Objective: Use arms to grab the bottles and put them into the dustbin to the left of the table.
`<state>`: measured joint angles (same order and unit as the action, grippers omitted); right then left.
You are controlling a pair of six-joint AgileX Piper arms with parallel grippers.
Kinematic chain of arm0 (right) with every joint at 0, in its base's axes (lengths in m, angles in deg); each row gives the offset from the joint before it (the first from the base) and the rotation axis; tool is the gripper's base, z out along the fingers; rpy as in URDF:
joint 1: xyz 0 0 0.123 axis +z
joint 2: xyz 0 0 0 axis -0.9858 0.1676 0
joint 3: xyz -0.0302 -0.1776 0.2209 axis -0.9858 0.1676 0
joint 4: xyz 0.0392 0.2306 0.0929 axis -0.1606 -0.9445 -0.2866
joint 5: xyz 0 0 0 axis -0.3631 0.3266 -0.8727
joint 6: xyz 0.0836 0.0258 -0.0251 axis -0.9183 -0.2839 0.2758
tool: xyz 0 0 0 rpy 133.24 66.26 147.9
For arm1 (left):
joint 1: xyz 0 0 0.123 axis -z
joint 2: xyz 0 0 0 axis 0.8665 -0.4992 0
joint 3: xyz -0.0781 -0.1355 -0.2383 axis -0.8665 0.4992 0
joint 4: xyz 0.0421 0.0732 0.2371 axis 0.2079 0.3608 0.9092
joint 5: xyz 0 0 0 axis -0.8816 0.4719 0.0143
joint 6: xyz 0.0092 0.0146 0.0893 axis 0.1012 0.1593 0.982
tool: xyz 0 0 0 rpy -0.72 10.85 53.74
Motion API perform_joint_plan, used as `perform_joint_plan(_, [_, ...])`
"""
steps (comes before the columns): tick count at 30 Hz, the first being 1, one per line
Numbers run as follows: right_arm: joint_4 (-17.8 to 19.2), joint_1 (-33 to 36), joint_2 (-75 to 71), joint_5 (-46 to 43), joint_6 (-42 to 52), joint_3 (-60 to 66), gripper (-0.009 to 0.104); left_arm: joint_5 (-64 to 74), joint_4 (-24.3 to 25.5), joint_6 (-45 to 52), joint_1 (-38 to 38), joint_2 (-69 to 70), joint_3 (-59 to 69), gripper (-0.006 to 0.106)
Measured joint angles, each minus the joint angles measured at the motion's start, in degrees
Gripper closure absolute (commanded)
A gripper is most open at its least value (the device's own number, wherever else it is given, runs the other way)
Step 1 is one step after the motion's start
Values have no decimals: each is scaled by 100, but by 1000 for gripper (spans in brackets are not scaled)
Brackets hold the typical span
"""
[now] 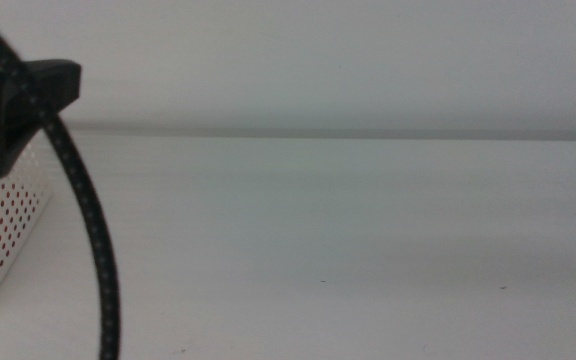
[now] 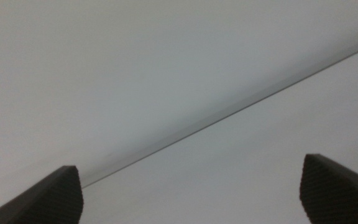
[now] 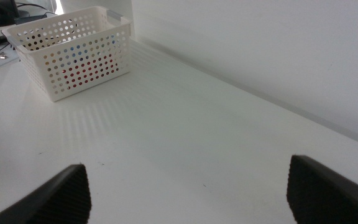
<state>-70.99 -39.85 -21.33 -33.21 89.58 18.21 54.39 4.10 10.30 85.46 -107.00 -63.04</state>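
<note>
In the middle view the dustbin [image 1: 3,235] sits at the far left edge of the bench [image 1: 348,240], only one perforated white wall of it showing, running slantwise away from the camera; red and a speck of blue show through its round holes. Directly above the dustbin hangs the dark bulk of the left arm [image 1: 13,110], blurred and close to the lens, and from it a thick black cable [image 1: 93,240] curves down past the dustbin's near corner. The bench beyond the dustbin is plain white and meets a pale wall [image 1: 368,60] along a soft grey line. No bottle stands anywhere on the bench.

In the left wrist view the left end effector [image 2: 191,190] has its two dark textured jaws spread wide apart, with nothing between them. Behind them lie only the white bench surface and the pale wall, split by a slanted seam; the dustbin does not appear here.

In the right wrist view the right end effector [image 3: 188,190] is likewise spread wide and empty, hanging over the bench well apart from the dustbin [image 3: 73,53]. The dustbin stands upright, open side up, its long axis lying roughly square to the wall [image 3: 260,50] beside it. Red and blue colours show through its holes, too small to tell which bottles they belong to. Past the dustbin, dark clutter shows off the bench edge
</note>
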Motion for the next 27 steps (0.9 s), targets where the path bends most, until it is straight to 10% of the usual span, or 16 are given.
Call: perform_joint_plan(27, [299, -16, -178, -493, 0, 339, 12, -1507, 104, 81, -484, 499, 838, 7])
